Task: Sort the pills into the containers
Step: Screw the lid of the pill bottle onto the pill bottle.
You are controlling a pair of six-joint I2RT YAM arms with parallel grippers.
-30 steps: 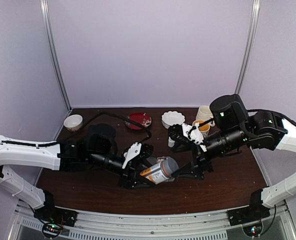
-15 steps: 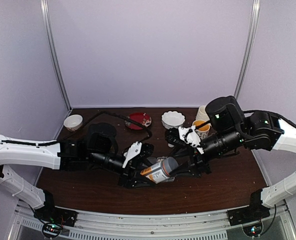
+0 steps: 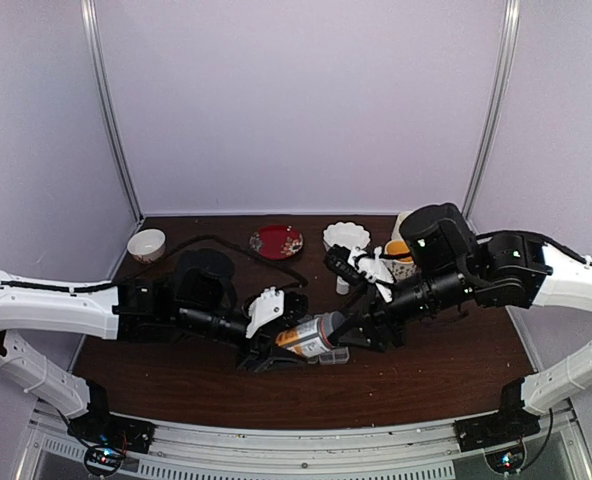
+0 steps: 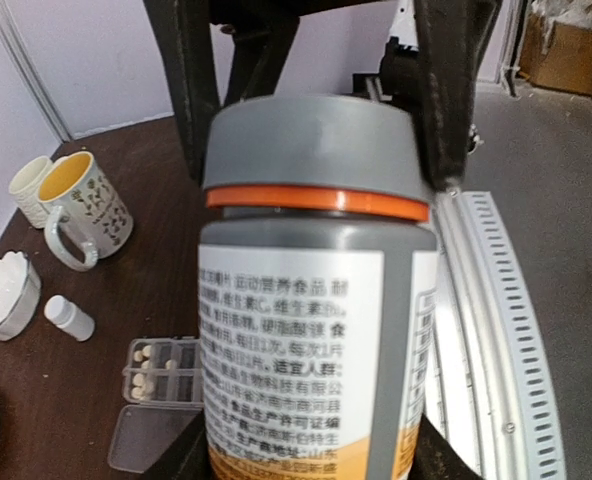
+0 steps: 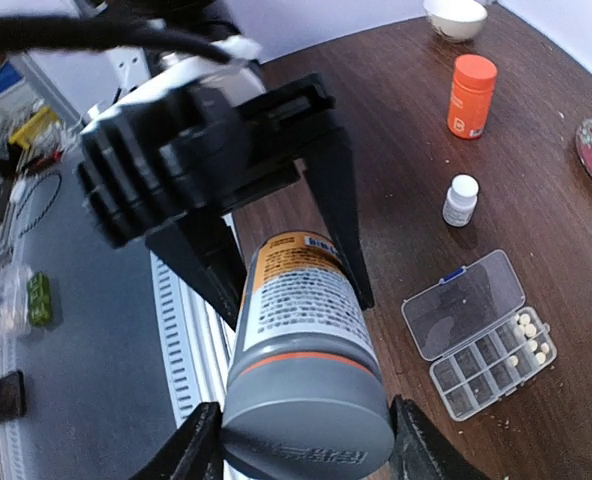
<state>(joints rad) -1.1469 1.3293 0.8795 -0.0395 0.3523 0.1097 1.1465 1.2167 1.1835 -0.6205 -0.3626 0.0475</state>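
Note:
A large bottle with a white and orange label and a grey cap hangs tilted over the table. My left gripper is shut on its lower body. My right gripper has a finger pressed on each side of the cap. The clear pill box lies open on the table below, its lid flat beside the cells. Several whitish pills sit in the end containers, and the same pills show in the left wrist view. The bottle hides part of the box.
An orange bottle and a small white bottle stand beyond the box. At the back are a red plate, a white scalloped bowl, a small bowl and mugs. A black cable crosses the back left.
My right arm has moved left to the bottle and its jaws have closed round the grey cap. The bottle has dropped a little and tilted flatter in my left gripper.

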